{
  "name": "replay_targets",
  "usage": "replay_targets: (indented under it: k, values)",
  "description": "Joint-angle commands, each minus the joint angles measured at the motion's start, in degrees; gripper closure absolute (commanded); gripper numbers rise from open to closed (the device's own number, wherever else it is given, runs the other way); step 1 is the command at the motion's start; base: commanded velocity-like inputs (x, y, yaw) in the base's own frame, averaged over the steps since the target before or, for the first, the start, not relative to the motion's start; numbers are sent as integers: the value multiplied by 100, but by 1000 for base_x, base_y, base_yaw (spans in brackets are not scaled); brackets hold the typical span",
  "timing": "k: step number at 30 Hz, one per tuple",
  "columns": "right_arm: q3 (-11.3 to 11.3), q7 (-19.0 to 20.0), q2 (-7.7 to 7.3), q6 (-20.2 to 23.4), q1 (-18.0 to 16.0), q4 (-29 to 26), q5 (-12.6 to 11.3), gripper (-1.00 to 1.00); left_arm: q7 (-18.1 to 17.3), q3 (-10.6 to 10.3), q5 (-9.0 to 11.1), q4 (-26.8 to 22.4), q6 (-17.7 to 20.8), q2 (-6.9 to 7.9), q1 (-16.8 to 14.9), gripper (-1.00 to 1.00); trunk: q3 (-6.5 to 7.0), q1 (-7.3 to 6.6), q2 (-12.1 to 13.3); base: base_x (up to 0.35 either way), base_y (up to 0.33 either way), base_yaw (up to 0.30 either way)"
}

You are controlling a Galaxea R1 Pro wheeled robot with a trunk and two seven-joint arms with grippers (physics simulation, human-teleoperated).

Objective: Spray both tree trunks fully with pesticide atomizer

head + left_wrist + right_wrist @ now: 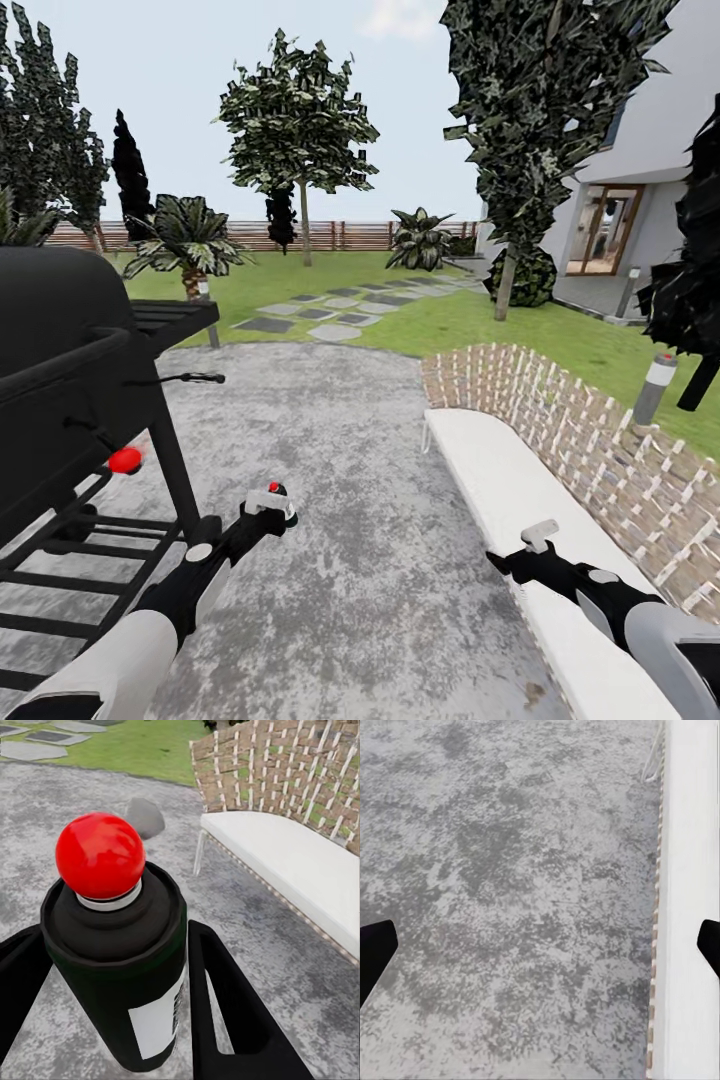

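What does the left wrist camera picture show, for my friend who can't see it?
A black pesticide atomizer with a round red knob on top sits between the left gripper's two black fingers. Behind it are grey paving and a white-cushioned wicker bench.

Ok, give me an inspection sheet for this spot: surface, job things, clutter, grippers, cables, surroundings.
Surface: mottled grey paved patio, lawn beyond.
Job's things: pesticide atomizer, a dark can with a red ball top, between the left gripper's fingers; two trees ahead on the lawn, trunks unsprayed as far as can be told.
Clutter: black grill beside the left arm; white bench with woven back under the right arm.
Grippers: left gripper shut on the atomizer; right gripper open, empty.
Cables: nothing seen.
Surroundings: stepping stones, palm, bollard lamp, wooden fence, house.
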Motion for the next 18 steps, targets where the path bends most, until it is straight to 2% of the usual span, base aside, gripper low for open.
replay_targets:
  k: [1,4,6,10,18]
  values:
    - [-9,-102,-20,1,0,-3,-21,-100,7,8,5,19,-1,0,0,100,0,0,0,344,0,0]
    - [-13,-300,-29,-4,0,-13,-41,-100,9,11,11,34,-1,2,0,100,0,0,0,344,0,0]
    - [-10,-424,-23,-159,0,-20,-47,-100,9,27,16,32,-1,10,0,100,0,0,0,344,0,0]
    - [-8,-474,-20,-334,0,-19,-42,-100,9,80,13,28,-1,25,0,100,0,0,0,344,0,0]
    - [-1,-492,-12,-376,0,-10,-11,-100,9,163,12,9,-1,26,0,100,0,0,0,344,0,0]
